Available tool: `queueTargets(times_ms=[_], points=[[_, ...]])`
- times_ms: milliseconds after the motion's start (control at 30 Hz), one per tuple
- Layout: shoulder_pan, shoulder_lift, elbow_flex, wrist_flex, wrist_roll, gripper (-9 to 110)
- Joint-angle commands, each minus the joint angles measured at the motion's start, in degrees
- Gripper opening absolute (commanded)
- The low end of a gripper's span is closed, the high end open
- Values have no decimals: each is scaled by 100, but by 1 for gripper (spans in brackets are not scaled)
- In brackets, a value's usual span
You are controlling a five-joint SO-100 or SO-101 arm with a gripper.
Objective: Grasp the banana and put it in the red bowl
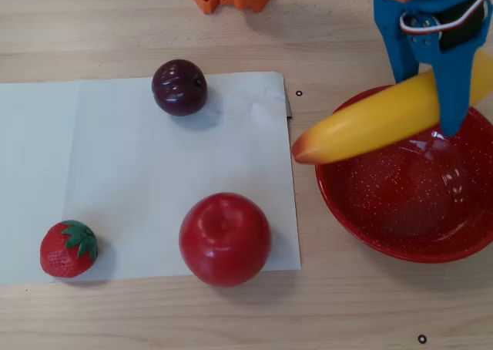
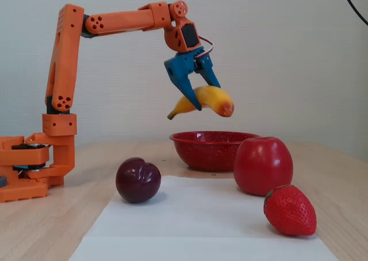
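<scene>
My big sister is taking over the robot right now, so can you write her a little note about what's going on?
Gripper: shut on the banana, holding it up in the air.
Banana: in the overhead view it hangs over the red bowl, with its orange-brown end poking out past the bowl's left rim. The fixed view shows it above the bowl, not touching it.
Done: banana picked up and carried to the bowl.
Left: lower it, open the gripper so it drops inside, then back away.
The plum, apple and strawberry sit on the white paper.
</scene>
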Motion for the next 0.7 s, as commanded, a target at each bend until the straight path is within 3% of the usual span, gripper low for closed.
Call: queueTargets(times_ms=[0,233,333,467,667], points=[[123,264,-185,-448,-44,19],[114,35,44,-554,88,45],[70,35,35,-448,53,46],[-18,97,-141,-272,-9,39],[-229,299,-615,237,-44,14]])
